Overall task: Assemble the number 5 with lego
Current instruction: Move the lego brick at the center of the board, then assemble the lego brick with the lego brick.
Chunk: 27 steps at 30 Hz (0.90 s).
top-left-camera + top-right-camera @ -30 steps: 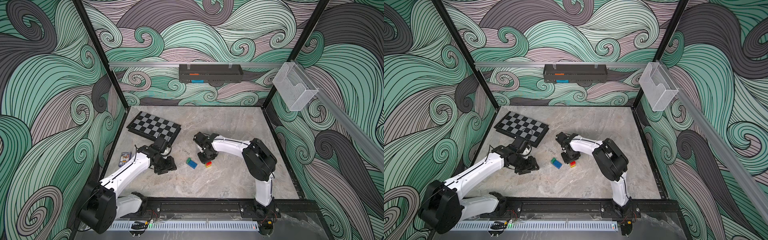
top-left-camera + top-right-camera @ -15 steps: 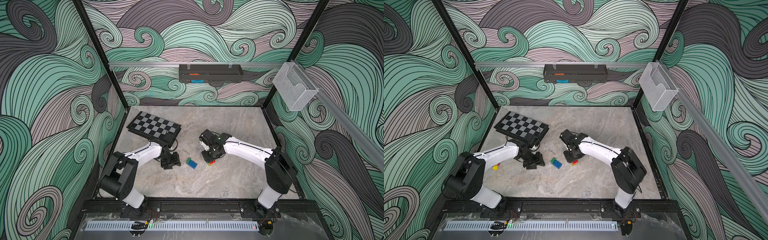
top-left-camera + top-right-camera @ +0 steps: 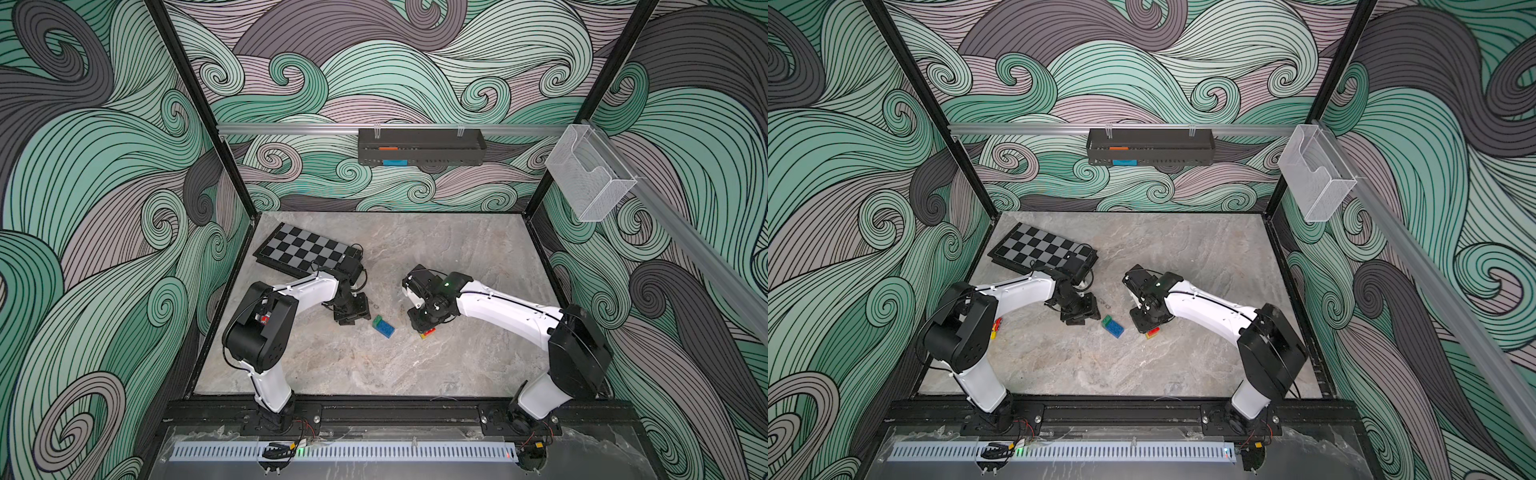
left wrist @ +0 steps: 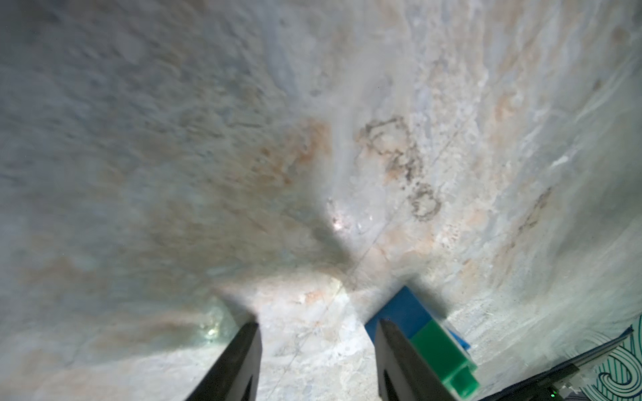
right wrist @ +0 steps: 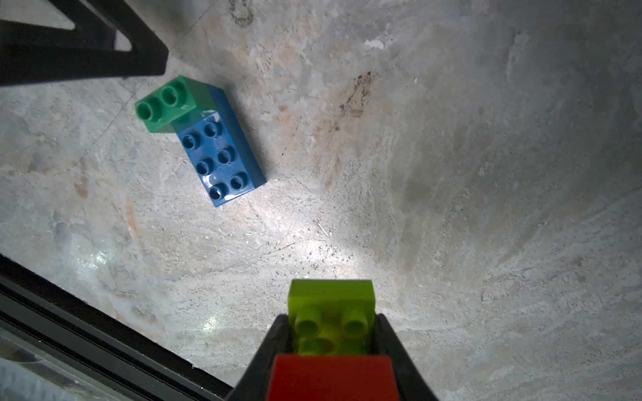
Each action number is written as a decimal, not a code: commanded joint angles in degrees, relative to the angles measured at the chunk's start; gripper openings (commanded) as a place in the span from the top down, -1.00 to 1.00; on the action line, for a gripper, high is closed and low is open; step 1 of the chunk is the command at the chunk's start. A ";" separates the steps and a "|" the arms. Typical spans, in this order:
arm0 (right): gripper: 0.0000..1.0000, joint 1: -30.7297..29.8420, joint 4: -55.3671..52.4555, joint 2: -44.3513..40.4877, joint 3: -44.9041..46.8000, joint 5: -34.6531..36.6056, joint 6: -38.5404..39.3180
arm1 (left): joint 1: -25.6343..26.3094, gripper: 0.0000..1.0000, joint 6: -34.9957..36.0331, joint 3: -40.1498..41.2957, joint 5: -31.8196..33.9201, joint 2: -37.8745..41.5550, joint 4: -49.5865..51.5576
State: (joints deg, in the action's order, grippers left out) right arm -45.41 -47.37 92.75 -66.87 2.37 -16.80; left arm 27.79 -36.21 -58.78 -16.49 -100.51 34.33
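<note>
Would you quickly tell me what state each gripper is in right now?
Left gripper: open, empty.
Right gripper: closed on a lime green and red brick stack.

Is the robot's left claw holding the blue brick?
No, the left gripper stands open with only bare table between its jaws, and the blue brick sits just outside one jaw.

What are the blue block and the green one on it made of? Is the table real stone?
The blue block and the green one look like hard, glossy plastic: moulded round studs, crisp edges, glints of light. The table looks like veined grey stone with a soft sheen, but could be a printed surface; I cannot tell.
</note>
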 commanded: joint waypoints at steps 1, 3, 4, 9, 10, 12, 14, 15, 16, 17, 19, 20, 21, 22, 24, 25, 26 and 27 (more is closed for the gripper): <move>0.52 -0.19 0.37 -1.32 -0.58 -2.13 2.20 | 2.46 -0.10 -0.53 0.29 0.49 -1.76 -0.01; 0.52 -0.21 0.50 -1.01 -1.21 -3.29 3.84 | 3.73 -0.08 -0.69 0.66 0.45 -1.49 0.10; 0.52 -0.21 0.53 -0.78 -1.54 -3.66 4.63 | 4.37 -0.08 -0.84 0.85 0.41 -1.38 0.14; 0.52 -0.85 1.68 0.33 -3.09 -7.50 9.61 | 6.40 -0.08 -0.71 1.47 0.76 -0.44 0.21; 0.52 -1.06 1.78 0.76 -3.66 -8.07 11.05 | 6.40 -0.08 -0.50 1.44 1.22 -0.12 0.55; 0.52 -1.25 1.98 1.60 -4.76 -11.06 14.67 | 6.23 -0.08 0.22 1.22 2.64 1.00 2.21; 0.52 -1.26 1.74 2.44 -5.82 -13.62 18.87 | 5.69 -0.08 0.52 1.68 4.17 3.80 3.99; 0.52 -1.26 1.74 2.65 -6.06 -13.97 20.35 | 5.27 -0.09 0.52 2.27 4.65 5.51 4.67; 0.52 -1.26 1.73 3.02 -6.49 -14.44 22.16 | 4.54 -0.09 0.52 3.17 5.01 7.63 5.42; 0.52 -1.26 1.43 3.33 -7.04 -14.93 23.73 | 3.83 -0.09 0.52 4.13 5.15 10.07 6.23; 0.52 -1.17 0.26 4.04 -8.72 -15.44 26.43 | 2.37 -0.10 0.52 5.98 4.98 14.87 8.08; 0.51 -1.17 -0.17 4.40 -9.48 -15.75 27.84 | 1.77 -0.11 0.52 7.05 4.68 17.63 8.86; 0.50 -1.17 -0.43 4.87 -10.07 -16.12 29.04 | 1.20 -0.11 0.39 7.99 4.34 20.18 9.41; 0.50 -1.17 -0.98 5.64 -10.86 -16.65 30.58 | 0.75 -0.12 0.26 8.90 3.79 23.39 9.96; 0.50 -1.17 -1.81 7.54 -12.34 -16.38 33.08 | 0.05 -0.12 0.09 10.35 2.82 27.98 10.98; 0.50 -1.16 -2.33 8.67 -13.15 -16.20 34.48 | -0.25 -0.13 0.08 10.74 2.33 30.02 11.76; 0.50 -1.26 -2.61 9.72 -13.82 -15.64 35.67 | -0.59 -0.13 0.13 11.01 2.08 31.76 12.51; 0.50 -1.41 -3.06 10.65 -14.63 -15.18 36.60 | -0.84 -0.13 0.17 11.08 2.08 33.06 13.12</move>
State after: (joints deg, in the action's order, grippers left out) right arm -46.61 -48.12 101.27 -79.61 -12.23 14.02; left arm 27.70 -36.51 -48.40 -13.47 -70.11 43.18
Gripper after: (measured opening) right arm 0.352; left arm 0.562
